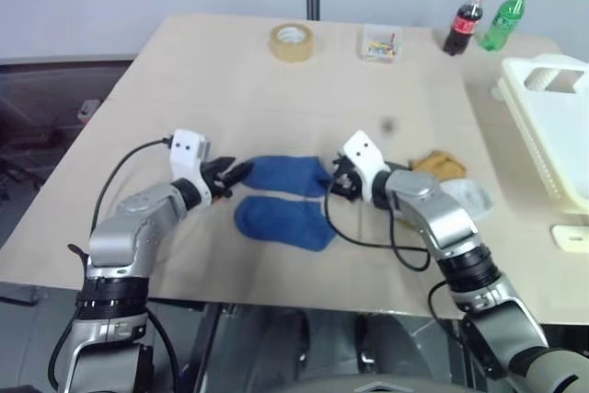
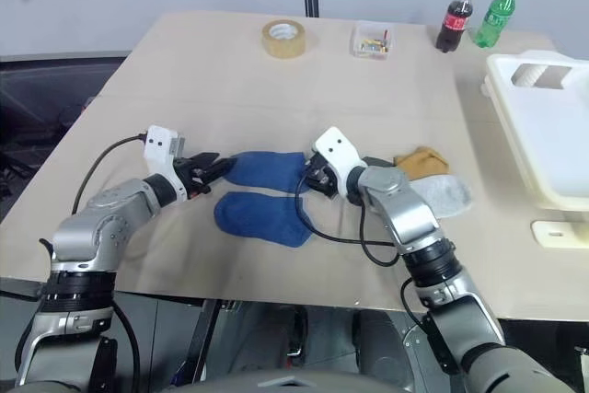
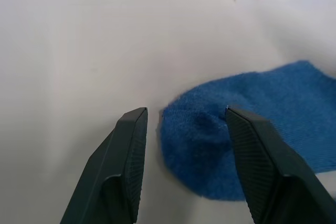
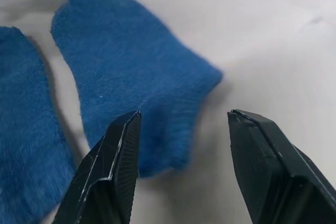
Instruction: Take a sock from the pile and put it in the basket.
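Both jaws stand open and empty; the left gripper (image 1: 232, 175) brackets one end of the sock (image 1: 290, 175), the right gripper (image 1: 337, 181) the other; the sock lies flat on the desk (image 1: 230, 80), long axis running between them; the basket (image 1: 561, 126) sits well off right.

no legible text, red label on dark cola bottle (image 1: 465, 21) too small to read
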